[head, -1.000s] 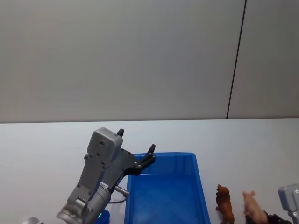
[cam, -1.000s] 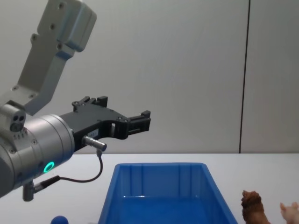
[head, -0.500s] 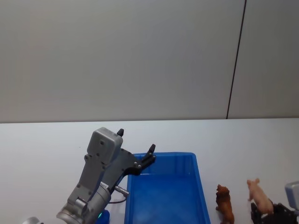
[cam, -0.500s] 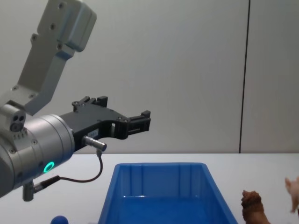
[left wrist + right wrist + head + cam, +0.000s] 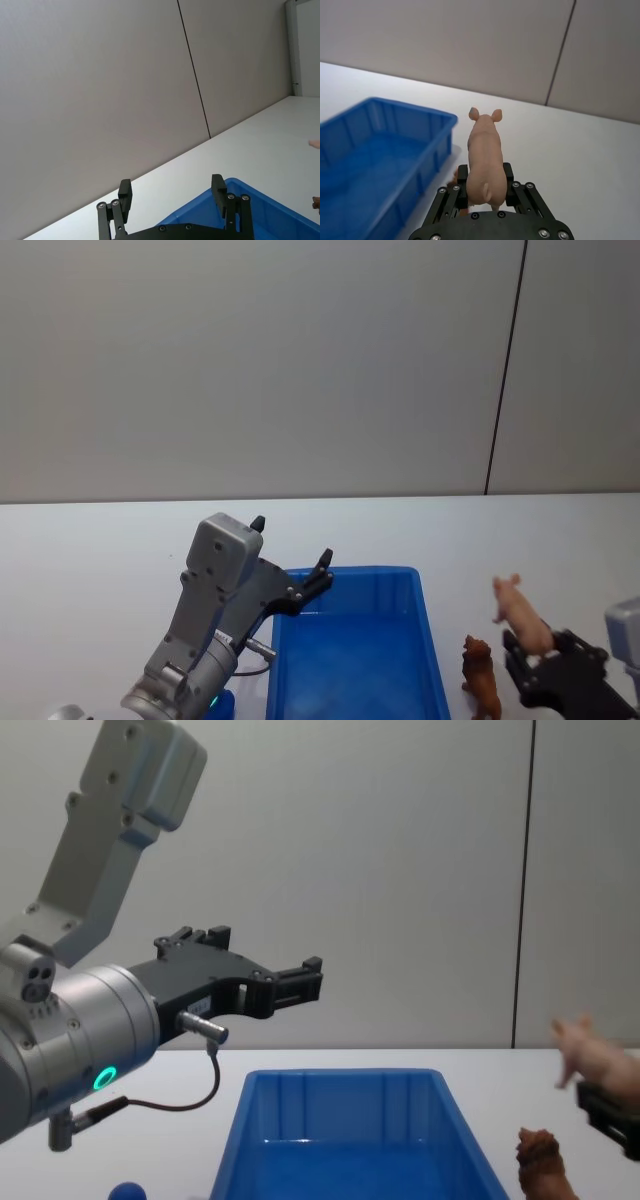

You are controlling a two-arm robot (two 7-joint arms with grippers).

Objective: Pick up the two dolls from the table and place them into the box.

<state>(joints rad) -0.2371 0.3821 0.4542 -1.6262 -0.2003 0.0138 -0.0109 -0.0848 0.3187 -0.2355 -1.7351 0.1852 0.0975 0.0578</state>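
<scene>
Near the worktop's [image 5: 100, 540] front edge, the brown doll [image 5: 481, 678] stands just beside the right wall of the blue box [image 5: 360, 571]. Just right of it, the right claw [image 5: 535, 642] is clenched on the hind end of the pink doll [image 5: 520, 612] and holds it clear of the worktop. Farther back, the left claw [image 5: 291, 542] hangs released, fingers spread, above the box's far left corner.

Bright, even light, faint soft shadows on the table [image 5: 100, 540], pale sheen inside the box [image 5: 370, 592]
</scene>
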